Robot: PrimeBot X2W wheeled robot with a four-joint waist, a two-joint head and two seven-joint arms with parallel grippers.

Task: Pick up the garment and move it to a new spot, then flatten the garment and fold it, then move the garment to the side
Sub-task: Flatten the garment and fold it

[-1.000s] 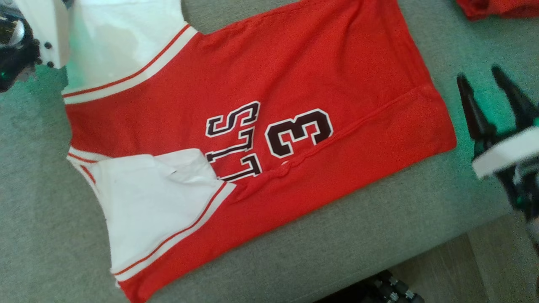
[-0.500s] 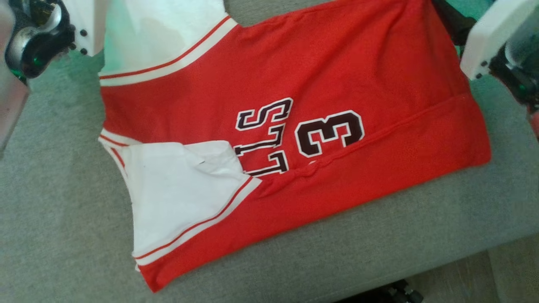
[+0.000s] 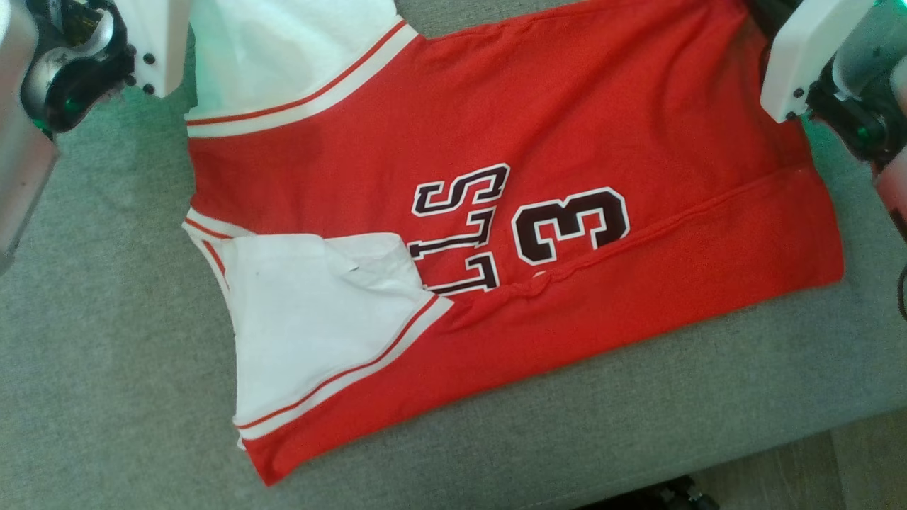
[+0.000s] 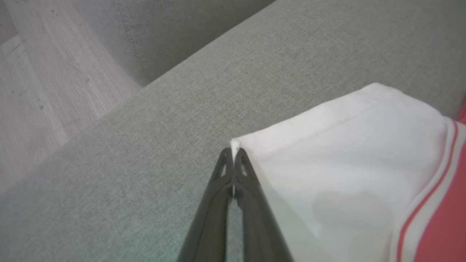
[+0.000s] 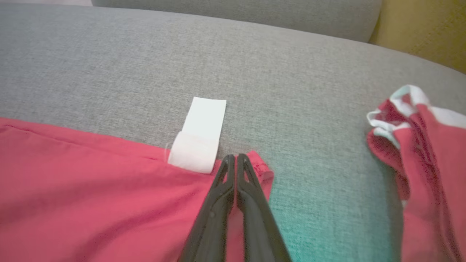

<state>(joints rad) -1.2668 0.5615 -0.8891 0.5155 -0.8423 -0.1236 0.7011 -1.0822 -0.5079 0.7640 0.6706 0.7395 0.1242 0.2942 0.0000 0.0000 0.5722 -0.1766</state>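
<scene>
Head view: the garment [image 3: 496, 142], a red jersey with white sleeves, lies spread on the grey sofa cushion [image 3: 106, 368]. Its near long side is already turned in over the lettering, close to the cushion's front edge. My left arm [image 3: 78, 64] sits at the far white sleeve and my right arm [image 3: 815, 64] at the far hem corner.

Left wrist view: the left gripper [image 4: 233, 154] is pinched tight on the tip of the white sleeve, with a sliver of cloth showing between the fingertips.

Right wrist view: the right gripper [image 5: 237, 160] is closed at the red hem corner, just beside the white label [image 5: 198, 138], and looks to have the hem edge nipped. A second red garment [image 5: 418, 153] lies crumpled well apart, towards the cushion's end.

I judge this to be the fold, with both far corners taken. Next I would lift both hands evenly and carry that far side towards the front edge, keeping the cloth taut between them so it lands square.
</scene>
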